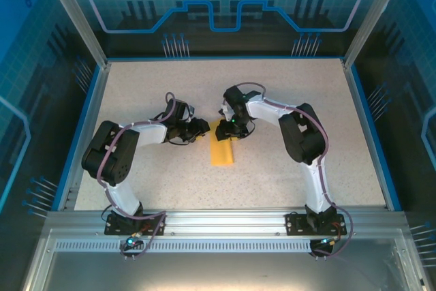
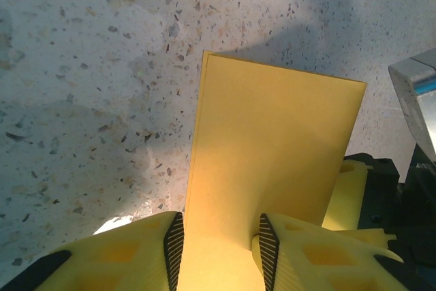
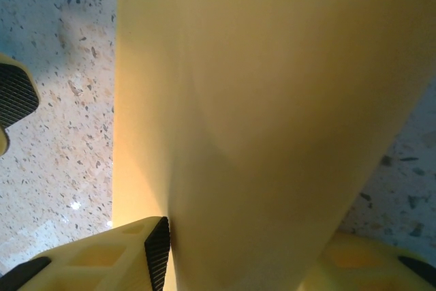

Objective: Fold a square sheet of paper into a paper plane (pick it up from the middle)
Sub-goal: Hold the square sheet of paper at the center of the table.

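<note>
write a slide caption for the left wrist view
folded orange-yellow paper reaching out across the speckled table, its near end between the open jaws of the left gripper

The 2 arms are angling inward over the speckled table point(image 1: 306, 93). The left gripper point(image 1: 199, 127) and the right gripper point(image 1: 229, 129) are sitting low at the far end of the sheet of paper point(image 1: 223, 152). The sheet is lying flat as 1 narrow orange-yellow strip, its near end pointing toward the bases.
</note>
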Motion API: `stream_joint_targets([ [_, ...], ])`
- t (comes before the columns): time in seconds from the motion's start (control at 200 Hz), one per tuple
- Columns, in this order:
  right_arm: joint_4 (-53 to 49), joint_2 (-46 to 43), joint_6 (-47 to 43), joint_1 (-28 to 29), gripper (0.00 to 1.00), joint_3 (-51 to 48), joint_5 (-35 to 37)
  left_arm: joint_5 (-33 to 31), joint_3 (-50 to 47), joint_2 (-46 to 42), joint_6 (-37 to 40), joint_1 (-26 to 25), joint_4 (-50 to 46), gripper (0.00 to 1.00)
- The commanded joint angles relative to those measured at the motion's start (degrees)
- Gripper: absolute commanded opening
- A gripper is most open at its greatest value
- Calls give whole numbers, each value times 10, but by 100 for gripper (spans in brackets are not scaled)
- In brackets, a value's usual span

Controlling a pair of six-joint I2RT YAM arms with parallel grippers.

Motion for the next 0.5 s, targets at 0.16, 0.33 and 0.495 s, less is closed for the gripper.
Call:
stream_joint_targets([
  [0.16,-16,82,-3,13,49,-23,87,11,24,21,-12,-5,-4,35],
  [0.33,-17,84,4,13,49,-21,88,25,26,26,-20,-6,6,24],
  [0.495,-20,84,7,13,48,-20,88,45,35,40,-25,-7,10,10],
])
